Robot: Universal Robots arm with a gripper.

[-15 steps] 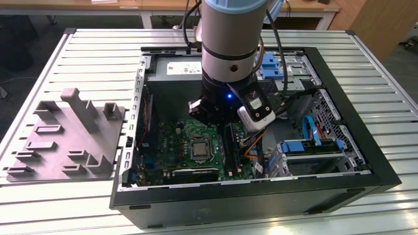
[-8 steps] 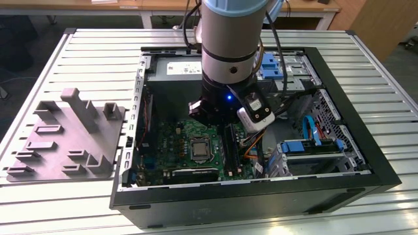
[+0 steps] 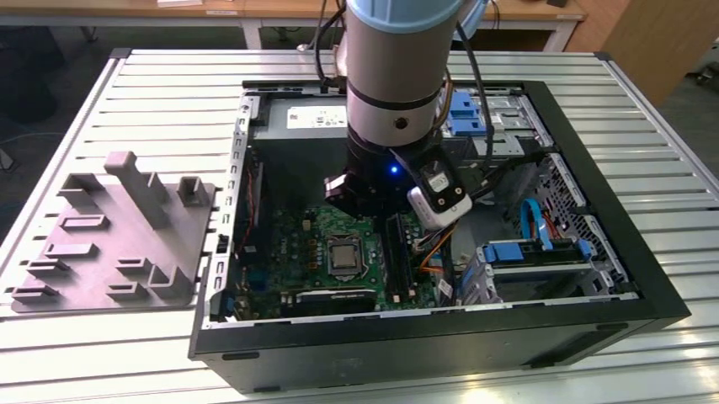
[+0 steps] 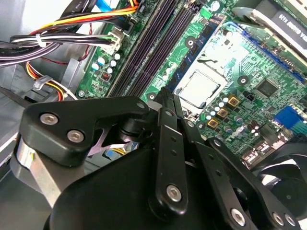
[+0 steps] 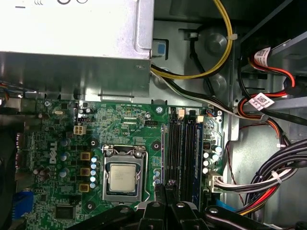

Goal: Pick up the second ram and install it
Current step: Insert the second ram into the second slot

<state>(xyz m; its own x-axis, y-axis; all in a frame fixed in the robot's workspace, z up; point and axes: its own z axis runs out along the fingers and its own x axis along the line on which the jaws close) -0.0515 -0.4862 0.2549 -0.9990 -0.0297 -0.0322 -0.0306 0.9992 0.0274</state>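
With the gripper (image 5: 166, 188) nearly closed, whether on anything I can't tell, over one end of the second ram (image 5: 171, 153), seemingly standing in the slots by the cabled edge of the motherboard (image 5: 153, 124), an off-centre push could seat it crooked or flex the board.

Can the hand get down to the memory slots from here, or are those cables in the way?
Probably yes. In the first wrist view the hand hangs over one end of the memory slots, and the cable bundle lies off beside the board, not across them.
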